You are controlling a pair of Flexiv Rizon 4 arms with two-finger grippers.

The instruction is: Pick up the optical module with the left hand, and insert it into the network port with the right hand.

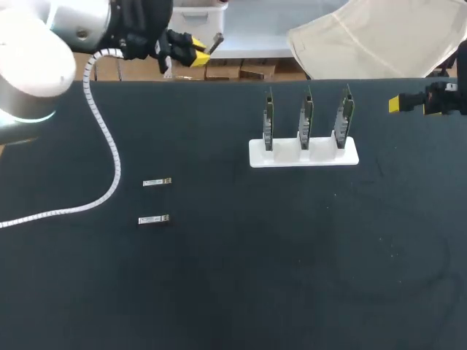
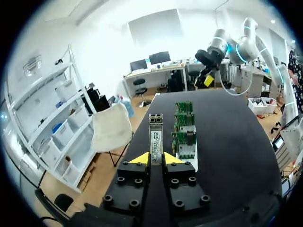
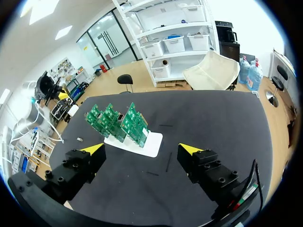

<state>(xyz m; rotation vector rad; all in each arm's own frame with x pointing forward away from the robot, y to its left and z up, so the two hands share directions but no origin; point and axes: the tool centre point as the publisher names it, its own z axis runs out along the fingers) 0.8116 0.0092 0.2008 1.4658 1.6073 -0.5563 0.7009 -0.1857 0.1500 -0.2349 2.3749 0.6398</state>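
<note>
Surface: a matte black table point(image 1: 233, 292) fills the head view, and everything named here sits on it or hangs over it.
Clock note: hours are read from the table's centre in the head view, with 12 at the far edge.
My left gripper point(image 2: 155, 158): it hangs at 11 o'clock, over the far edge. Its two yellow-tipped fingers are clamped from both sides on the optical module point(image 2: 155, 137).
Held module: a slim metal bar that stands out straight ahead of the fingertips, with its far end free in the air.
Writing: a white label with dark print runs along the held module's upper face. The print is too small for me to read.
My right gripper point(image 3: 142, 149): it hangs at 2 o'clock near the right edge. Its fingers are spread wide with nothing between them.
White stand point(image 1: 255, 154): a flat block at 1 o'clock, lying between my two grippers.
Circuit boards point(image 1: 307, 117): three green boards stand upright in the stand in a row, seen edge-on from above. Their ports are too small to make out.
Spare modules: one point(image 1: 157, 181) lies flat at 9 o'clock. A second point(image 1: 154, 219) lies just nearer me. The two are parallel and apart, and each has a pale label.
Cable point(image 1: 109, 153): a white coiled lead trails from my left arm point(image 1: 44, 51) across the table toward 9 o'clock, passing beside the spare modules.
</note>
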